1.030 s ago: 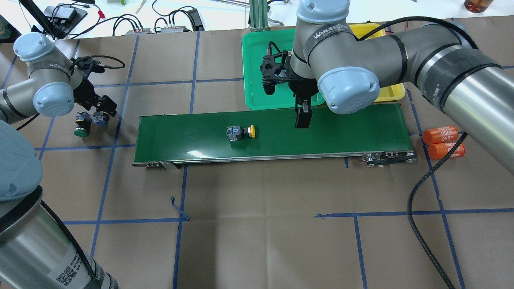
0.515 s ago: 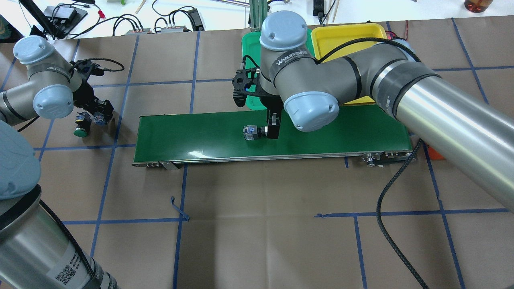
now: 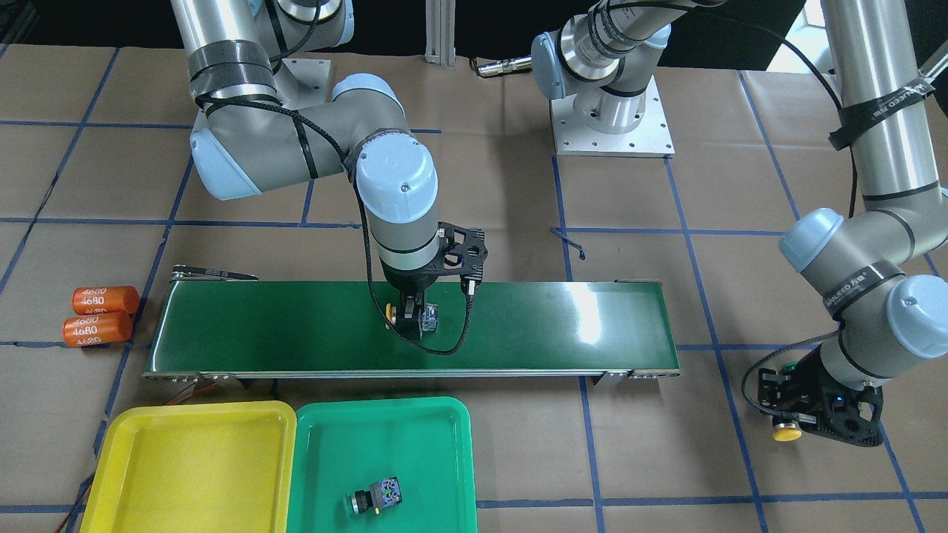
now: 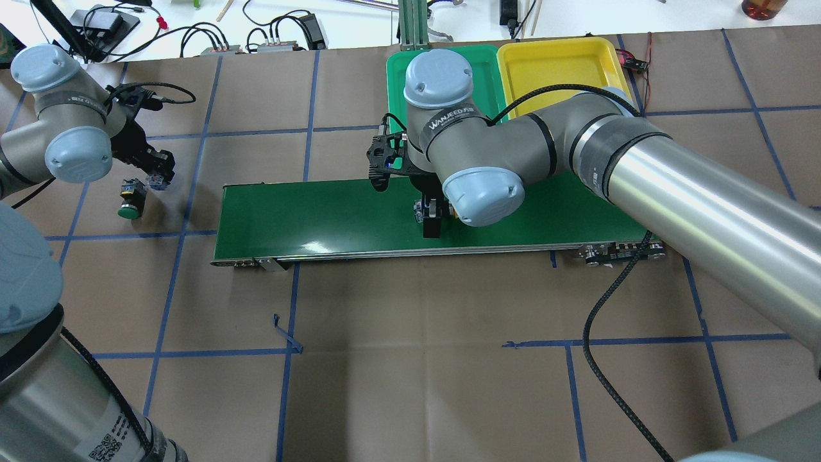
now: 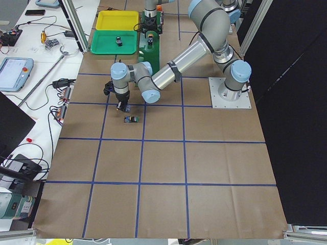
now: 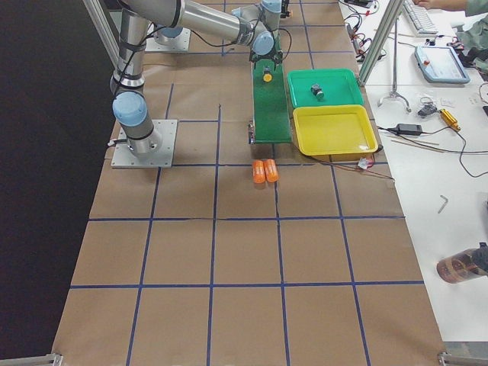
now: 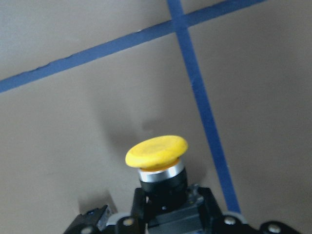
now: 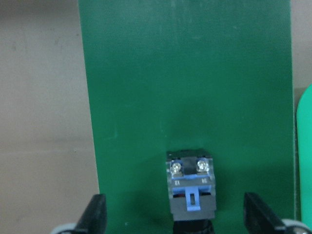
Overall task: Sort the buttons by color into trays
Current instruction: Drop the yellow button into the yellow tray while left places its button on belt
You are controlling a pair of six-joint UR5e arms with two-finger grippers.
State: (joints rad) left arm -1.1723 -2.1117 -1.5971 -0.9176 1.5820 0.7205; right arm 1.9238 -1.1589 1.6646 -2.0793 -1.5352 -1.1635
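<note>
Shifted leftward, right gripper now straddles belt button, spread wide | you see left gripper clamping a yellow-capped button.

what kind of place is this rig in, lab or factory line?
Likely a robotics lab cell, not a production line: table covered in brown paper with a blue tape grid, a short conveyor belt on it, and a side bench of loose cables and a teach pendant.

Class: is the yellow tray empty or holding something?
Empty: the yellow tray has a bare floor; one button lies in the green tray beside it.
</note>
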